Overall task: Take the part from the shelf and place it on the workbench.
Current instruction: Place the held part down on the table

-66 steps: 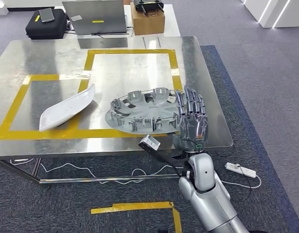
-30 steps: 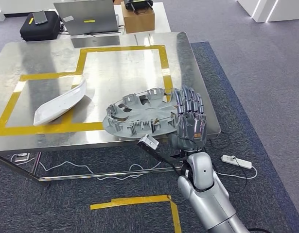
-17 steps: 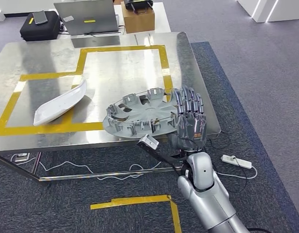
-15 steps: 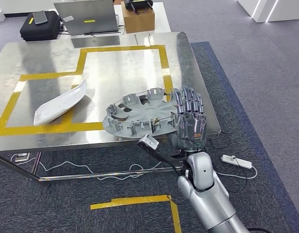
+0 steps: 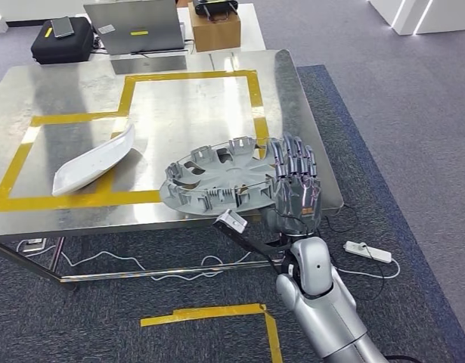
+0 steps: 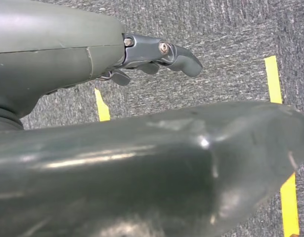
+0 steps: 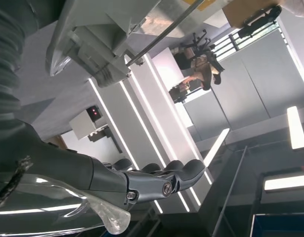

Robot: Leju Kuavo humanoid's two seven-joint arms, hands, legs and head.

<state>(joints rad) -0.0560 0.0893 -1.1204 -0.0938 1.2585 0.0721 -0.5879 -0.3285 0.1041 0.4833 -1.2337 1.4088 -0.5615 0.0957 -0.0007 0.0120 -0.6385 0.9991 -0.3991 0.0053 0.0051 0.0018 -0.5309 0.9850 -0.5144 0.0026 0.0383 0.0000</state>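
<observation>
A grey round wheel cover (image 5: pixel 221 181) is held tilted above the front right of the steel workbench (image 5: pixel 190 106), its near rim overhanging the bench's front edge. My right hand (image 5: pixel 296 189) grips the cover's right rim, fingers upright against it. In the right wrist view the fingers (image 7: pixel 161 180) stretch out long. My left hand (image 6: pixel 157 52) hangs over the grey carpet, fingers loosely apart and holding nothing.
A white curved panel (image 5: pixel 93 162) lies on the bench's left, across the yellow tape outline (image 5: pixel 127 94). At the back stand a laptop (image 5: pixel 135 26), a cardboard box (image 5: pixel 214 23) and a black case (image 5: pixel 61 41). A power strip (image 5: pixel 367 252) lies on the carpet at right.
The whole picture shifted about two seconds ago as the camera moved. Over the last second the hand and the wheel cover have stayed where they are.
</observation>
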